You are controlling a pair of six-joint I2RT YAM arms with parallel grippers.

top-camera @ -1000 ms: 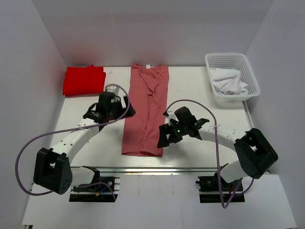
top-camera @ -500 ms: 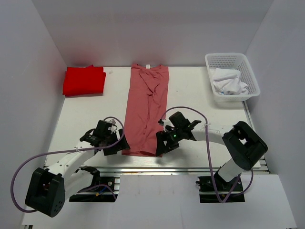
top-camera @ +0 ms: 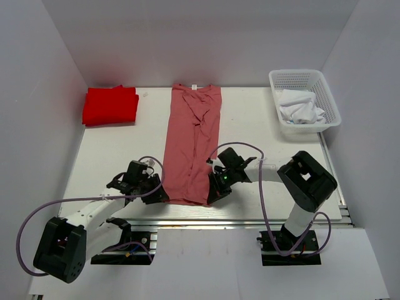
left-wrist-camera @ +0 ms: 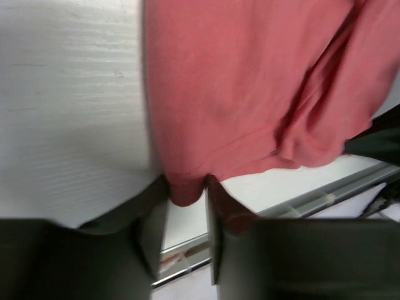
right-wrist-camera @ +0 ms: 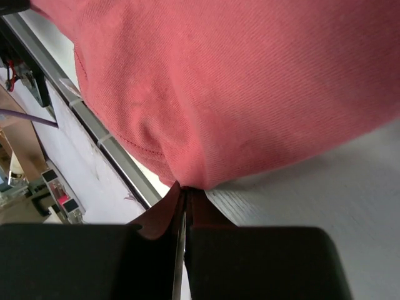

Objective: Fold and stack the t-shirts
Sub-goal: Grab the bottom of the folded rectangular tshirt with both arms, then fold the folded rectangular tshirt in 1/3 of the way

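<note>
Left gripper (top-camera: pixel 159 196), right gripper (top-camera: pixel 211 194) closed on pink tee (top-camera: pixel 190 144) (near hem)

The white left arm (top-camera: pixel 94 204) and white right arm (top-camera: pixel 270 174) have big black joints, black pincers (top-camera: pixel 159 195) and long purple cables (top-camera: pixel 28 215).

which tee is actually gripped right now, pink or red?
The pink t-shirt, laid out long mid-table: left fingers and right fingers pinch its near hem. The red t-shirt lies folded at the far left, untouched.
</note>
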